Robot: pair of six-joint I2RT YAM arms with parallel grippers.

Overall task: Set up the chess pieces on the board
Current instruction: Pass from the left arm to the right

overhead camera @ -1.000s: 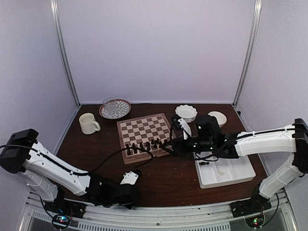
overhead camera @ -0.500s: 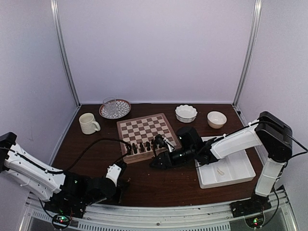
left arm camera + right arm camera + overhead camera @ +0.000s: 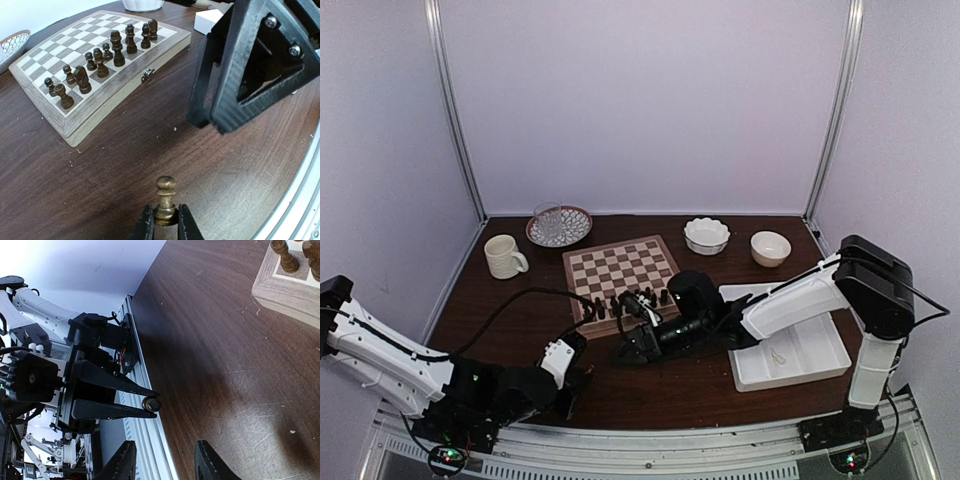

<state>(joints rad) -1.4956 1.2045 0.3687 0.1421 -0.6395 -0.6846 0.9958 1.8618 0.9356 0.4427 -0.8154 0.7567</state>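
At the near left edge of the table, left gripper (image 3: 164,222), jaws pinched together on the base of a dark pawn (image 3: 165,195). Long axis in line with the fingers, round head pointing away from them toward the board (image 3: 620,262); held clear of the tabletop. Farther back on the left, a cream mug (image 3: 503,256). In the middle, board lying flat with a latch on its near side. More dark chess pieces (image 3: 630,298) upright on its two nearest rows, heads up. Just in front of the board's near right corner, right gripper (image 3: 167,460), low over the bare wood, facing the left gripper, jaws apart with nothing between. To the right, a white tray (image 3: 820,360)
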